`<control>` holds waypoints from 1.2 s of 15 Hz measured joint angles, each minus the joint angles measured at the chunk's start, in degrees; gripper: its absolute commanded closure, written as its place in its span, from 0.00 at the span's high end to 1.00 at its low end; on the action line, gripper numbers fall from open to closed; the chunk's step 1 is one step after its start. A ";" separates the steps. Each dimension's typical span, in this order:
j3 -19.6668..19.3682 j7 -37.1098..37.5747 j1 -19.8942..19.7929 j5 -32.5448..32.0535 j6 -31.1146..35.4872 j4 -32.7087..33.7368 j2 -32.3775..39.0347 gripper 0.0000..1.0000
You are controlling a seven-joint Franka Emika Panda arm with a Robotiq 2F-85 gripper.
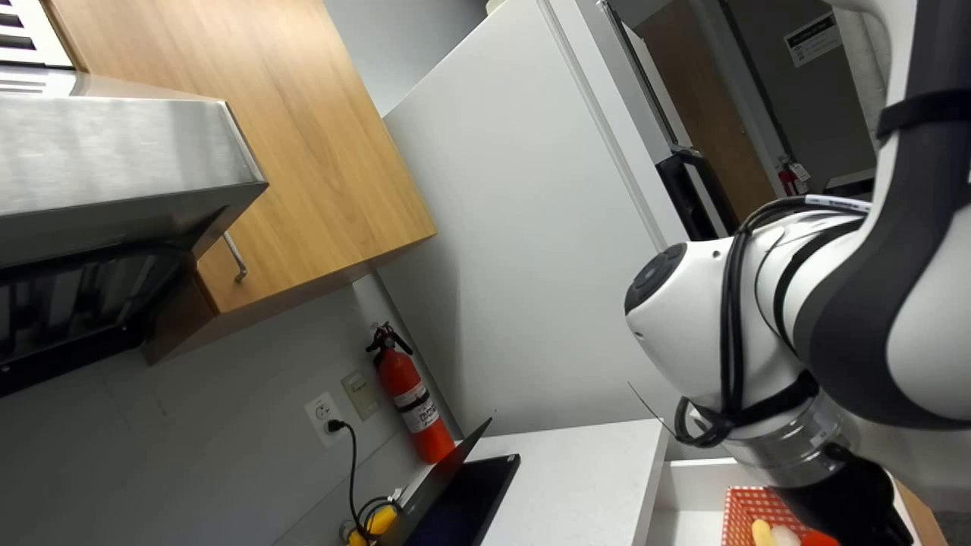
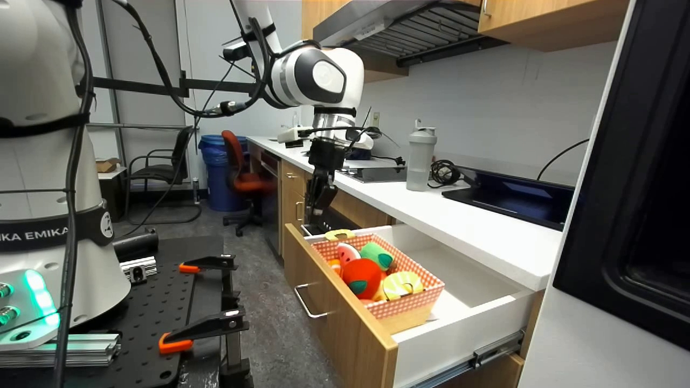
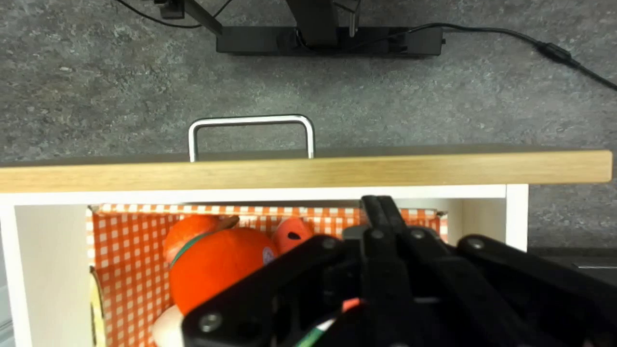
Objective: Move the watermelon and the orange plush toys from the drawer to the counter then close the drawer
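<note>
The wooden-fronted drawer stands open, with a red-checked basket of plush toys inside. The watermelon plush, pink-red with dark seeds, lies in the basket; a seeded part of it appears in the wrist view, the rest mostly behind my fingers. A small orange piece, perhaps the orange plush, shows beside it, partly hidden by a round red plush with a green leaf. My gripper points down above the basket's far end near the drawer front. Its fingers are together with nothing between them.
The white counter runs behind the drawer. On it stand a shaker bottle and a dark folding device. The drawer handle sticks out in front. A clamped black table faces the drawer.
</note>
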 measured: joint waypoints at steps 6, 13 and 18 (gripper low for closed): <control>-0.26 1.58 -0.52 -2.51 2.52 0.43 -0.81 0.00; -1.20 6.14 -0.53 -7.99 10.11 0.99 2.44 0.34; -1.47 6.23 -0.52 -8.05 11.21 2.73 6.31 0.72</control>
